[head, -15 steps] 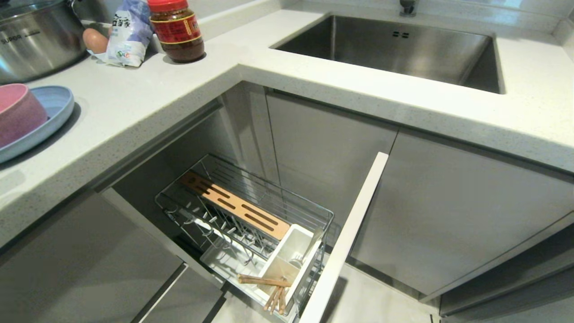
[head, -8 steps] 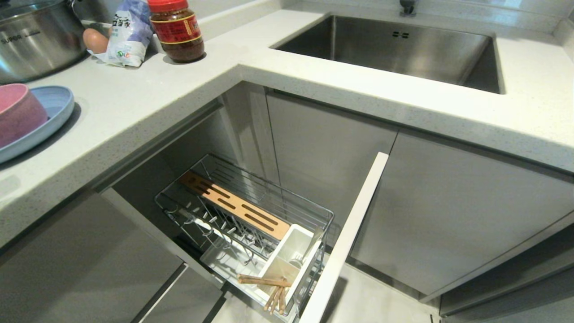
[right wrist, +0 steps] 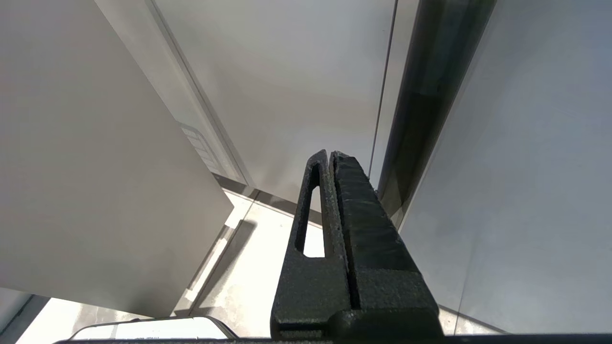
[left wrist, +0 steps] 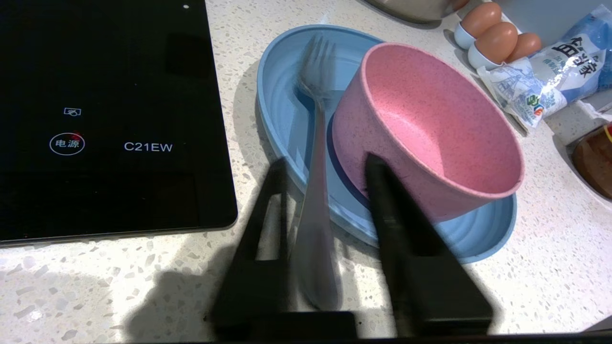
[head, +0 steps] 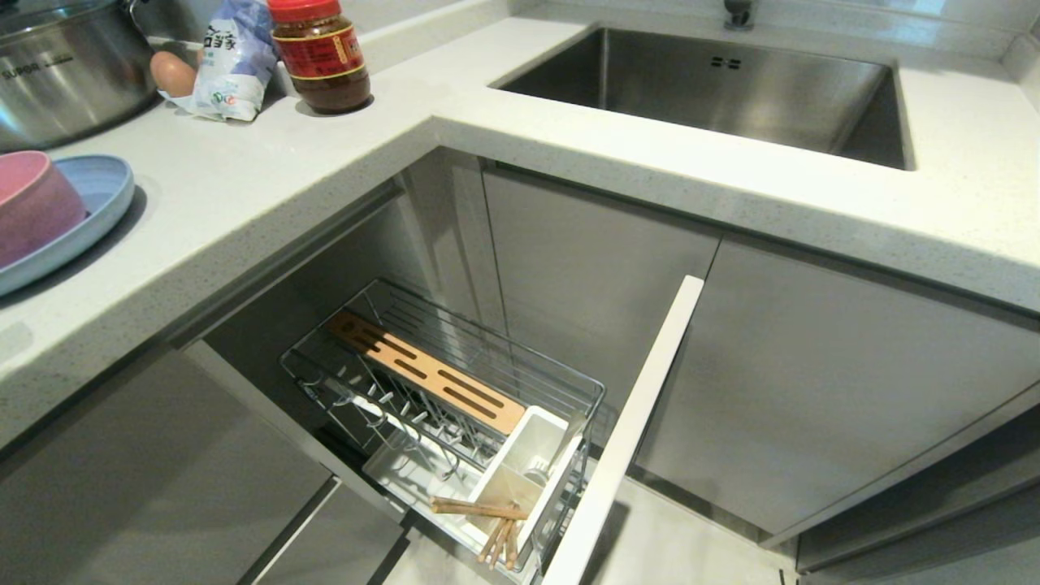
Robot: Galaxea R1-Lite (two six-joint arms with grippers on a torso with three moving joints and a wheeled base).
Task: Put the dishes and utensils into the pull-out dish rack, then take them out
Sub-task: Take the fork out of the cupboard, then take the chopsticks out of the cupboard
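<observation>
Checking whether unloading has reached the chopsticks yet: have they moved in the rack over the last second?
No. The chopsticks still lie by the white utensil cup, same as earlier.

1. My left gripper (left wrist: 325, 165) is held roughly level, out of the head view, its two black fingers (left wrist: 382, 191) parted with a clear gap between them.
2. My right gripper (right wrist: 330, 155) hangs low, also outside the head view, with its fingers (right wrist: 354, 200) pressed flat together and nothing between them.
</observation>
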